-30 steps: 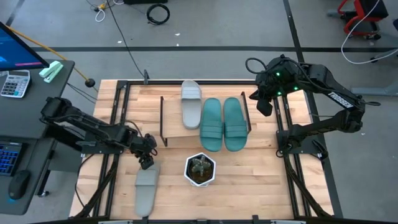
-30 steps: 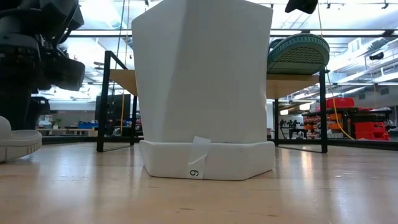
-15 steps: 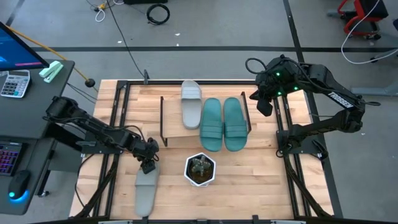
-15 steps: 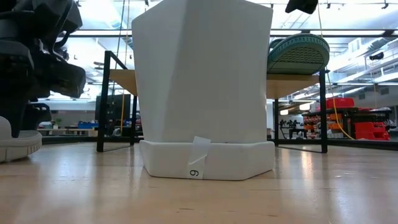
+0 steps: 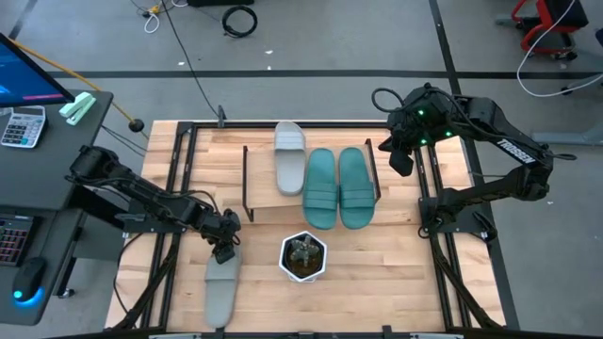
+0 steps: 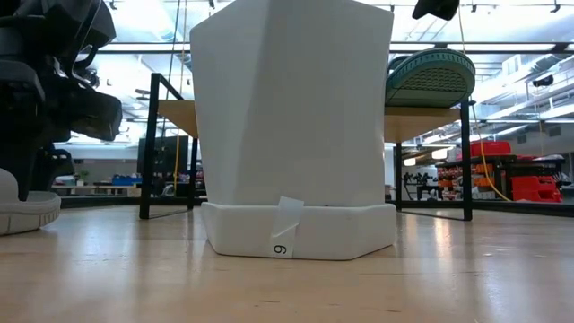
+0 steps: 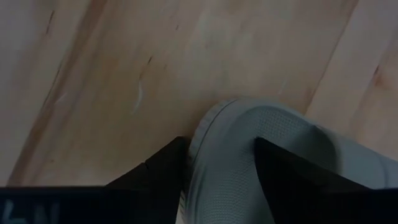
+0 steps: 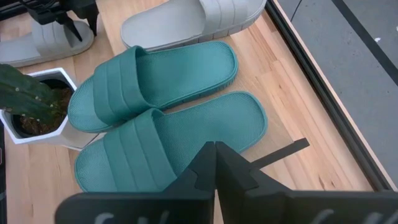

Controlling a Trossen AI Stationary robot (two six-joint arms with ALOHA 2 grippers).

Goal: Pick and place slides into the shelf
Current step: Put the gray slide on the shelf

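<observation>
One light grey slide (image 5: 221, 287) lies flat on the tabletop, near the left of the white pot. My left gripper (image 5: 224, 249) is down on its far end, closing on it; the left wrist view shows that rounded end (image 7: 249, 134) between the fingers. The low shelf (image 5: 264, 196) bears the other grey slide (image 5: 289, 155) and both teal slides (image 5: 320, 186) (image 5: 353, 186) side by side. My right gripper (image 5: 400, 156) hangs shut above the shelf's right side frame, touching nothing. In the right wrist view the teal pair (image 8: 155, 81) lies below it. My left gripper straddles the far end rim (image 7: 208, 124) of the grey slide. One finger (image 7: 165, 171) stands outside the rim over the table and the other (image 7: 292, 180) is on the footbed. The fingers come from above, pointing down. The slide lies flat on the tabletop.
A white hexagonal pot (image 5: 303, 256) with a plant stands just right of the slide on the tabletop, in front of the shelf, and fills the middle of the low view (image 6: 291, 126). The shelf's left part is bare board. A desk with a monitor and calculator (image 5: 24, 125) adjoins the table's left edge.
My left gripper has moved a little toward the table's right and near edges and come down onto the far end of the grey slide, then kept still. The slide has not moved.
</observation>
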